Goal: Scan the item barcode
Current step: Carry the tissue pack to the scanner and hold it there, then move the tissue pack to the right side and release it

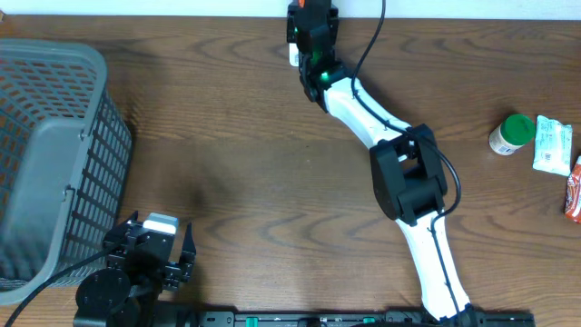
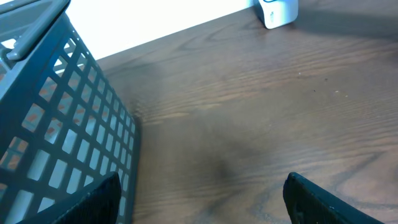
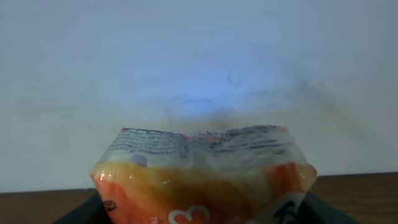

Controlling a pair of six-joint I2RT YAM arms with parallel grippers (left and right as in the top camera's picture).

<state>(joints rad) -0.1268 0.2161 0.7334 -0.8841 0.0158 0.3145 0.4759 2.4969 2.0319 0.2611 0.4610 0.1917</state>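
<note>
The item is an orange and clear plastic packet (image 3: 205, 177) with printed text along its top seam. My right gripper (image 3: 202, 213) is shut on it, the dark fingers showing only at the lower corners, and it holds the packet up in front of a pale wall. From overhead, the right gripper (image 1: 313, 23) reaches to the table's far edge, where a sliver of the orange packet (image 1: 315, 7) shows beside a small white scanner (image 1: 293, 53). That scanner (image 2: 278, 12) stands far off in the left wrist view. My left gripper (image 1: 156, 243) sits open and empty at the near left.
A grey mesh basket (image 1: 54, 154) stands at the left, close beside the left gripper (image 2: 202, 199). At the right edge lie a green-capped bottle (image 1: 511, 133), a white packet (image 1: 552, 145) and a red packet (image 1: 574, 189).
</note>
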